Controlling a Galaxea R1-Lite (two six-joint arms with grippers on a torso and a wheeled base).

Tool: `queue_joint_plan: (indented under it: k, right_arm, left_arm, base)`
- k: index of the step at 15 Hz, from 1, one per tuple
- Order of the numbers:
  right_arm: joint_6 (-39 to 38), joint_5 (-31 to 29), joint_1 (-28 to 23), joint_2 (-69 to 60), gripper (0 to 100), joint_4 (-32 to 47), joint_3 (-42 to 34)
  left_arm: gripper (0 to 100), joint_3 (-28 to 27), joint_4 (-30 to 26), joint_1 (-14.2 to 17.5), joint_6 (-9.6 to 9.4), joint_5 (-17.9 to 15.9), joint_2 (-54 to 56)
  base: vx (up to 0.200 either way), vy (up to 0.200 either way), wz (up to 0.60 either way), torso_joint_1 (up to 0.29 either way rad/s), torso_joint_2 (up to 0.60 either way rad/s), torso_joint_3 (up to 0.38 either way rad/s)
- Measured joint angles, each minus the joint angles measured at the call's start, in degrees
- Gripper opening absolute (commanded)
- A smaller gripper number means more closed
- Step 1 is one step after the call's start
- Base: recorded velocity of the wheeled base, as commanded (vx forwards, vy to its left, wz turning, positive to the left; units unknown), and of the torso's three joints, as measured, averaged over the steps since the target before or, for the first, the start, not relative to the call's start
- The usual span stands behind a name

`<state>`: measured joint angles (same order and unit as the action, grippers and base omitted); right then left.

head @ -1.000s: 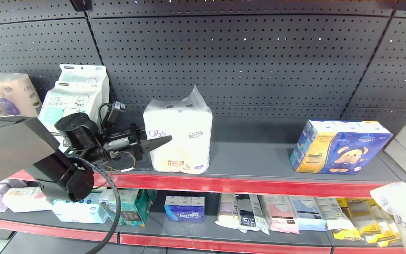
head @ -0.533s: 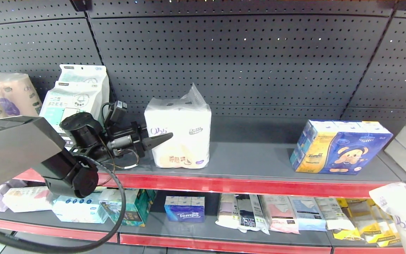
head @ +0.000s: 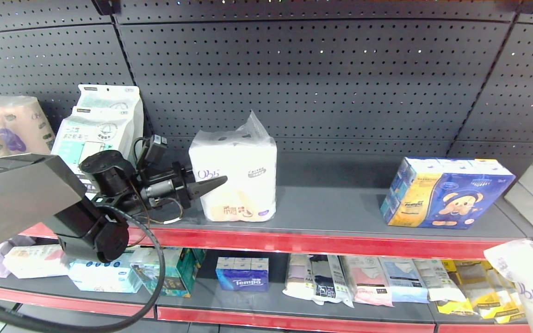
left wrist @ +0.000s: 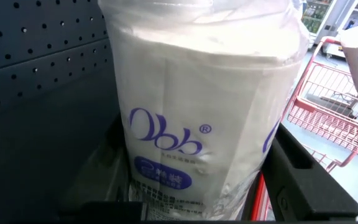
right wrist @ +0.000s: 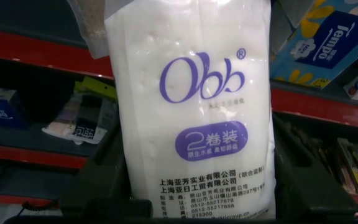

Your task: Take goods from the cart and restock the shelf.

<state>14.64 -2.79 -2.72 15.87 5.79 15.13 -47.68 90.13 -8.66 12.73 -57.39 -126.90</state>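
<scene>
Two roll packs are in play. Risk first: the white roll pack (head: 235,173) stands upright close to the front edge of the shelf (head: 331,210), and it looks tall and soft, so a sideways drag on release could tip it over the red lip. The left pincer (left wrist: 197,146) clamps it, jaws spread wide against both sides. The right pincer (right wrist: 199,163) grips a second roll pack (head: 532,280), low and off the shelf.
</scene>
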Motion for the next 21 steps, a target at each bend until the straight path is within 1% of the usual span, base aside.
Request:
queue_joint_plan:
  k: [6,10,12,14,20,21]
  right_arm:
    - [0.0,0.0,0.0,0.1,0,0.0,-0.1]
    - [0.0,0.0,0.0,0.2,0,0.0,-0.1]
    - [0.0,0.0,0.0,0.2,0,0.0,0.0]
    - [0.0,0.0,0.0,0.2,0,0.0,0.0]
    - [0.0,0.0,0.0,0.2,0,0.0,0.0]
    - [0.0,0.0,0.0,0.2,0,0.0,0.0]
  left_arm:
    - [0,0.1,-0.2,0.1,0.00,0.4,0.0]
    - [0,0.1,-0.2,0.0,-0.04,-0.6,0.1]
    - [0,0.2,-0.2,-0.1,-0.01,-2.2,0.2]
    - [0,0.3,-0.2,-0.1,0.02,-3.1,0.2]
    - [0,0.4,-0.1,0.0,0.16,-3.3,0.0]
    - [100,0.2,-0.2,0.0,0.11,-3.3,-0.2]
  base:
    - [0.000,0.000,0.00,0.000,0.00,0.000]
    - [0.000,0.000,0.00,0.000,0.00,0.000]
    - [0.000,0.000,0.00,0.000,0.00,0.000]
    - [0.000,0.000,0.00,0.000,0.00,0.000]
    - [0.000,0.000,0.00,0.000,0.00,0.000]
    - [0.000,0.000,0.00,0.000,0.00,0.000]
